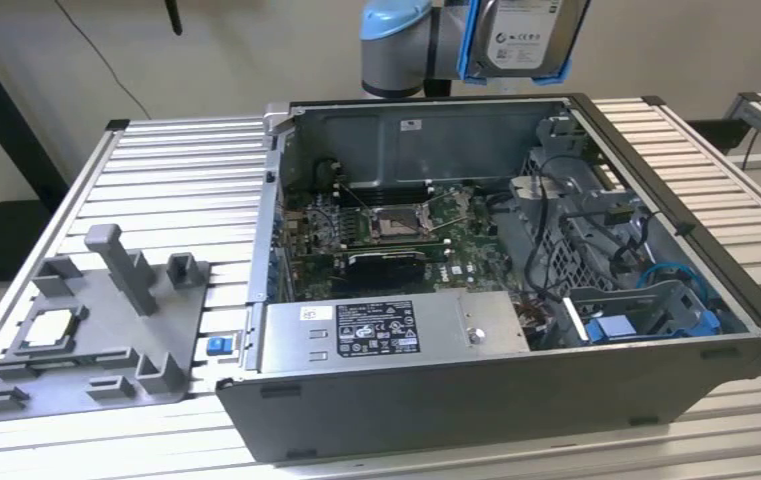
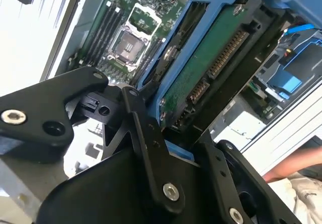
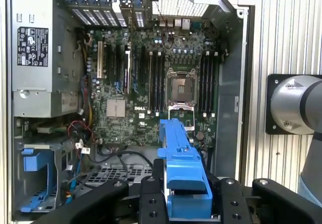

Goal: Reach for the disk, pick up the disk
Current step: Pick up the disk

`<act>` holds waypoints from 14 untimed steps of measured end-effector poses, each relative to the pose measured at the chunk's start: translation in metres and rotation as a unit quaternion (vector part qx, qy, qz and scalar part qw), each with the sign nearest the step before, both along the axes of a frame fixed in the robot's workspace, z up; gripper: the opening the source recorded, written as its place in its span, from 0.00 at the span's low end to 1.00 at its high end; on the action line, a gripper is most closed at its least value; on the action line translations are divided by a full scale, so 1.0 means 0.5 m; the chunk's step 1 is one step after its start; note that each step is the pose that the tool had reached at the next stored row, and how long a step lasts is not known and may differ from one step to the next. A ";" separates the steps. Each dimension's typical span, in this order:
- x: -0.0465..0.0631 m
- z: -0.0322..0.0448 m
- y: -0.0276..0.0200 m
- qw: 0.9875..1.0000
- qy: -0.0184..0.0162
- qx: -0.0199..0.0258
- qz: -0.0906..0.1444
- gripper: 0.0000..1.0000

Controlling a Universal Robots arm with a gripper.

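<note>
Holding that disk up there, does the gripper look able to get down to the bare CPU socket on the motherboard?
Probably not as things stand. The gripper is shut on the disk, held high above the open computer case. The CPU socket lies uncovered below, but the disk's blue bracket juts out ahead of the gripper.

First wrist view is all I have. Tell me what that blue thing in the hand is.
Observer: It is the disk in its blue bracket; the exterior view shows its labelled silver face.
Operator: Confirm it is out of the case.
Observer: Yes, it is held high above the open computer case, near the rear wall.
Operator: Check the grip.
Observer: In the second wrist view the hand clamps the bracket's lower end, connector side showing.
</note>
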State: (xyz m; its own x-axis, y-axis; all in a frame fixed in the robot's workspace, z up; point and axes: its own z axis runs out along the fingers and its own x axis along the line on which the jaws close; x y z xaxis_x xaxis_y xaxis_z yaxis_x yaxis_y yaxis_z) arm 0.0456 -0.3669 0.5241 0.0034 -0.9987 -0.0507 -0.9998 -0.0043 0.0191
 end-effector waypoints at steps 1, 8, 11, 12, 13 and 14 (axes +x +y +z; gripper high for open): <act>0.006 0.000 0.0000 1.000 0.000 0.000 0.000 0.00; 0.040 0.000 0.0000 1.000 0.001 0.000 0.000 0.00; 0.055 0.000 0.0000 1.000 0.001 0.000 0.000 0.00; 0.060 0.000 0.0000 1.000 0.001 0.000 0.000 0.00; 0.066 0.000 -0.0001 1.000 0.001 0.000 0.000 0.00; 0.072 0.000 -0.0001 1.000 0.001 0.000 0.000 0.00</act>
